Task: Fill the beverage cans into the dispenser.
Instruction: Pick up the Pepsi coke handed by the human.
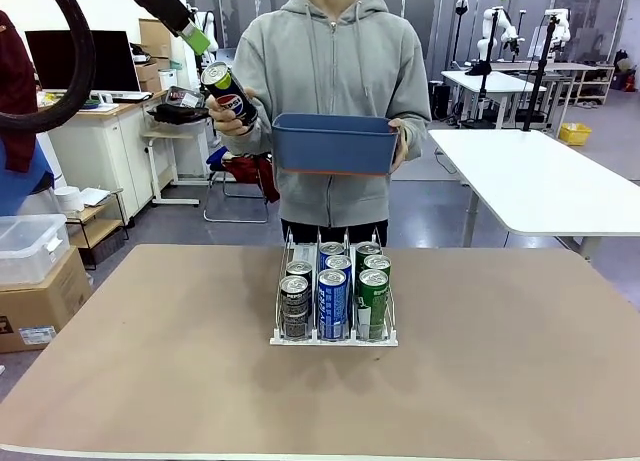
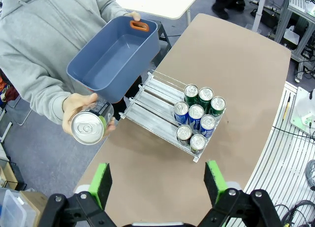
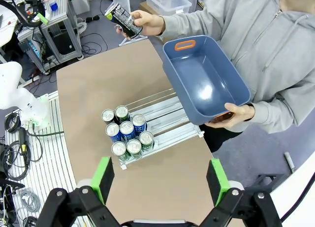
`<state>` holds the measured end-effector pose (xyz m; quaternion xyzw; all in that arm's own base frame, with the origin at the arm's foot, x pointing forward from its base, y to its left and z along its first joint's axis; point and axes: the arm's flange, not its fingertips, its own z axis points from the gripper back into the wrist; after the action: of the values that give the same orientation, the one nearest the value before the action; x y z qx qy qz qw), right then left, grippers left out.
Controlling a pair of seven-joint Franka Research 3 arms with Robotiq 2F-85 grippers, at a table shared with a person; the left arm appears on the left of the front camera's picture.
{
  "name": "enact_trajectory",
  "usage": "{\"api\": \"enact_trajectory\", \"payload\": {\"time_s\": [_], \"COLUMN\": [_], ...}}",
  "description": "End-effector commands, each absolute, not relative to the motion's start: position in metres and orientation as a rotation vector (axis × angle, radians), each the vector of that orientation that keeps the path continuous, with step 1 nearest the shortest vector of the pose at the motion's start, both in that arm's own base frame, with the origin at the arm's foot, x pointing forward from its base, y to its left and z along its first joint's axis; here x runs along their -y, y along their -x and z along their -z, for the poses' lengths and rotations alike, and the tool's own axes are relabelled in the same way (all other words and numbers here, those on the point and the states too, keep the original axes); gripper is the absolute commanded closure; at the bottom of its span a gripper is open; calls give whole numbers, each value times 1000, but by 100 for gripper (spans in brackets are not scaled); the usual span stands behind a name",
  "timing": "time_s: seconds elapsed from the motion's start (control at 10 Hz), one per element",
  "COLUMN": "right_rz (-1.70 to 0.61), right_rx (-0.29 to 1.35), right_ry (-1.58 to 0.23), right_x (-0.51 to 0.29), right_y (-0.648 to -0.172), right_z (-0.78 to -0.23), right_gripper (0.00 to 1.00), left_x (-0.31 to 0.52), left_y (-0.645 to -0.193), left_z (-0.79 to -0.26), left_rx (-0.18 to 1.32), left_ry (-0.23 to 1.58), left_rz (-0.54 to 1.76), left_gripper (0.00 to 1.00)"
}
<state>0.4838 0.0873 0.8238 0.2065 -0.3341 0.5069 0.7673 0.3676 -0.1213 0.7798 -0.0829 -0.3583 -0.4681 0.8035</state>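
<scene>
Brown and matt, the tabletop (image 1: 150, 371) carries the dispenser (image 1: 334, 336), a small clear rack with thin upright dividers on a white base, set at the table's middle. Eight slim aluminium beverage cans (image 1: 333, 299) with silver tops are stood upright at the dispenser's front: two dark ones in one outer lane, three blue ones with white lettering in the middle lane, three green ones in the other outer lane. Behind the cans, the bare ribbed lanes are seen in the left wrist view (image 2: 147, 106). Beyond the dispenser's far end, a smooth blue plastic bin (image 1: 334, 144) with an orange handle slot is held by a person in a grey hoodie (image 1: 330, 71); a dark can (image 1: 228, 93) is held tilted in the person's other hand (image 1: 232, 121), above and to one side of the dispenser. High above the dispenser, the left gripper (image 2: 157, 180) and the right gripper (image 3: 160, 180) are held with green-padded fingers wide apart, nothing between them.
</scene>
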Motion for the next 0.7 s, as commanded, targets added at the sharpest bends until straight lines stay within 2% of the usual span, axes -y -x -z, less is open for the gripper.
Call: {"api": "enact_trajectory", "payload": {"time_s": [0.0,0.6], "right_rz": [-1098,-1098], "right_rx": [730,730], "right_ry": [-449,-449], "right_x": [-86,-86], "right_y": [-484,-484], "right_z": [-826,-826], "right_gripper": [0,0], "left_x": [119,119], "left_y": [-367,-367], "left_z": [-779,-779], "left_rx": [766,766], "left_ry": [182,182], "left_rz": [1001,1001], "left_gripper": [0,0]}}
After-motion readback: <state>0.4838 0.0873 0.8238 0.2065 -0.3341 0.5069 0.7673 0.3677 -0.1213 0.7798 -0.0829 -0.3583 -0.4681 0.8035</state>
